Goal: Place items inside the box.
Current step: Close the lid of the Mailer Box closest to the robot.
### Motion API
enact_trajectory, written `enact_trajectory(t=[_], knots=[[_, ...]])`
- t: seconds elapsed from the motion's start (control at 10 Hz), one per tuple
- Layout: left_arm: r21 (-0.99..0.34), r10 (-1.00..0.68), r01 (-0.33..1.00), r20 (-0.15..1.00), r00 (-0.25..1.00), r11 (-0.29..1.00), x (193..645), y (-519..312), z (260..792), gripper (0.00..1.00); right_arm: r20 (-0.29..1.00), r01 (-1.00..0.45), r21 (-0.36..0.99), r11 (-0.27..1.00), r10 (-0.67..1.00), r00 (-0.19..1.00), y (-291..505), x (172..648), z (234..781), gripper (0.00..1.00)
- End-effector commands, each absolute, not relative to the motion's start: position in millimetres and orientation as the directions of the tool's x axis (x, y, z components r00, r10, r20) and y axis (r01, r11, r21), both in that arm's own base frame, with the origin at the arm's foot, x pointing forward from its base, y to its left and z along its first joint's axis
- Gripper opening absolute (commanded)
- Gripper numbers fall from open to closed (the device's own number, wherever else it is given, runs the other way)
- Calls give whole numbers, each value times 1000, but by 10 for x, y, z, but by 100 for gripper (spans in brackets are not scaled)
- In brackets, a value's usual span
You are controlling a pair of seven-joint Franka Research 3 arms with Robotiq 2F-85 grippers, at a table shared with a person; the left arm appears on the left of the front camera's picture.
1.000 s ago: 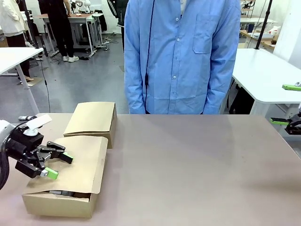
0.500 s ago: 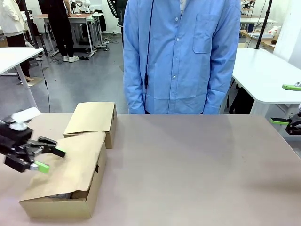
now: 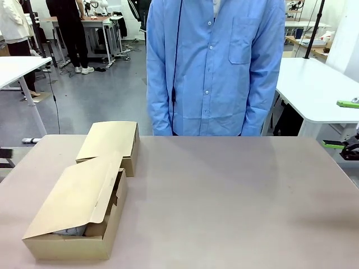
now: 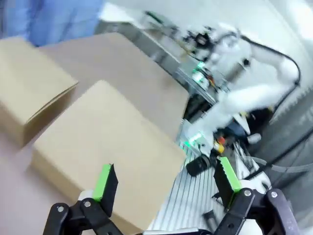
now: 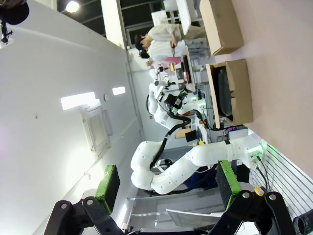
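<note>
Front view, two cardboard boxes (image 3: 73, 216) on table (image 3: 235, 196), both end effectors (image 4: 166, 183) (image 5: 168, 183) spread wide, empty.

A robotics lab: white worktables (image 3: 322, 84), white robot arms (image 5: 195, 161), people at far benches (image 3: 90, 22).

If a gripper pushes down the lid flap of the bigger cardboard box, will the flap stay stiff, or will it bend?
The lid flap looks like thin single-sheet cardboard, so it would probably flex. It rests slanted over the box, held only along its hinge, so it would likely swing down easily, perhaps springing back.
</note>
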State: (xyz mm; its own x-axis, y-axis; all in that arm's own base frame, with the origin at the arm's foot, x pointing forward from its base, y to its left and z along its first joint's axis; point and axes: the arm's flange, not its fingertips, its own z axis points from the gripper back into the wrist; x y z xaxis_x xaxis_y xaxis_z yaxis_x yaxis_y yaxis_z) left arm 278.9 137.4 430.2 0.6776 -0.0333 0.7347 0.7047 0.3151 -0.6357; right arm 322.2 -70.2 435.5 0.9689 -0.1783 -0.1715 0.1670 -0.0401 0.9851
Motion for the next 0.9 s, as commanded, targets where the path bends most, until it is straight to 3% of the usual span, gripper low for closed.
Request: enact_trajectory(t=[0.0,0.1,0.8], knots=[[-881,257,320,417,872,348,2840,1342,4289,100,-192,184,981,-66,-178,965,-699,3228,4427,100],[-636,-33,705,735,678,315,2789,1374,4302,100,-192,184,981,-66,-178,965,-699,3228,4427,100],[-636,-33,705,735,678,315,2789,1374,4302,100,-192,184,981,-66,-178,965,-699,3228,4427,100]])
